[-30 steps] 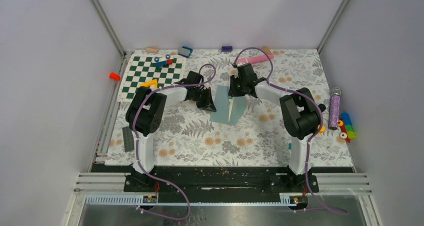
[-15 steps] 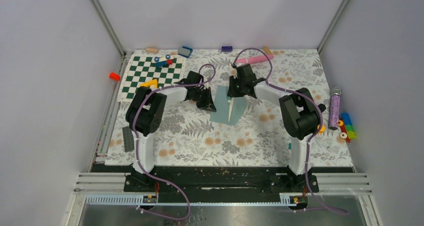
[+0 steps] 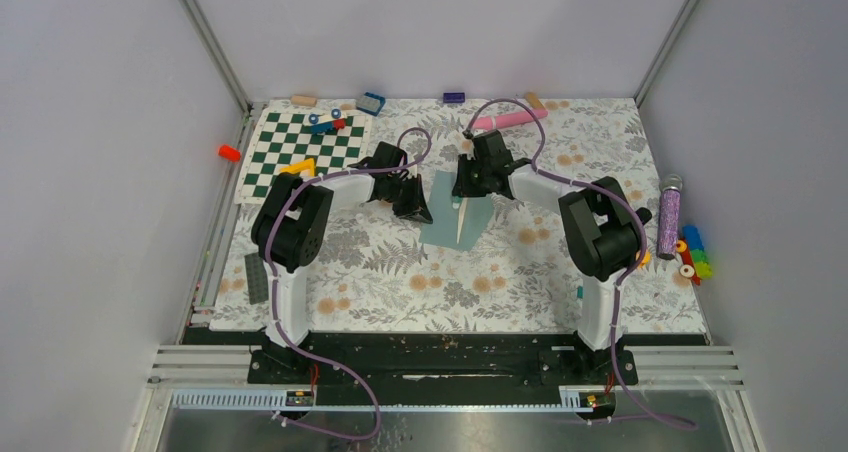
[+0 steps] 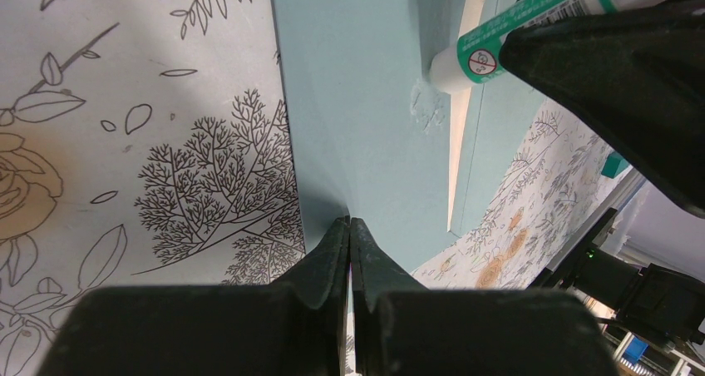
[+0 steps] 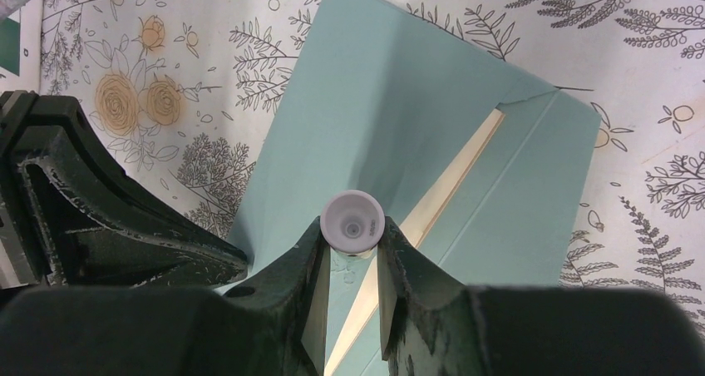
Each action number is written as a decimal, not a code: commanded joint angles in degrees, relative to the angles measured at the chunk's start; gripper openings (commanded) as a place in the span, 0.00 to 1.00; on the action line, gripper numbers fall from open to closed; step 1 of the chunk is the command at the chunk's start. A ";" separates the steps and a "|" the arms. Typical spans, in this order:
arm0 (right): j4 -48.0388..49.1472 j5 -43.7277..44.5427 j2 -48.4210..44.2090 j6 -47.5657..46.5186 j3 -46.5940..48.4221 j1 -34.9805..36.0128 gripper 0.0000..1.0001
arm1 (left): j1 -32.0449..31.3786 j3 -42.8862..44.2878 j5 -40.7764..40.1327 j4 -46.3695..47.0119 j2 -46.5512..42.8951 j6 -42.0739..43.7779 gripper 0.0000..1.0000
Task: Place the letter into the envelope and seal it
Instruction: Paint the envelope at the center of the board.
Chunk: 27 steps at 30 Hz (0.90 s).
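Note:
The teal envelope (image 3: 443, 227) lies flat at the table's middle with its flap open. Only a thin cream sliver of the letter (image 5: 462, 166) shows at the envelope's mouth. My left gripper (image 4: 349, 223) is shut with nothing between its fingers, and its tips press down on the envelope's (image 4: 357, 101) left edge. My right gripper (image 5: 353, 230) is shut on a green-and-white glue stick (image 4: 515, 31). The stick's white tip touches the flap beside the letter sliver (image 4: 461, 135). A faint glue smear (image 4: 426, 110) lies just under the tip.
A green-and-white chequered board (image 3: 300, 152) with small blocks lies at the back left. A pink marker (image 3: 510, 119) lies at the back. A glitter tube (image 3: 668, 215) and coloured spools (image 3: 692, 254) sit at the right. A dark studded plate (image 3: 257, 277) lies at the left edge.
My right gripper has shifted slightly toward the bases with the glue stick on the flap. The left arm has not moved.

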 commanded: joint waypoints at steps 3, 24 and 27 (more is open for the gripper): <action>-1.78 0.02 -4.10 -0.24 -1.97 0.72 0.00 | -0.45 0.69 -3.16 -1.54 1.25 0.11 0.00; -1.87 -4.37 -5.38 0.32 -3.48 1.47 0.00 | -0.48 0.77 -3.17 -1.49 1.34 0.02 0.00; -2.13 -4.63 -5.48 0.33 -3.82 1.58 0.00 | -0.47 0.87 -3.24 -1.49 1.34 0.02 0.00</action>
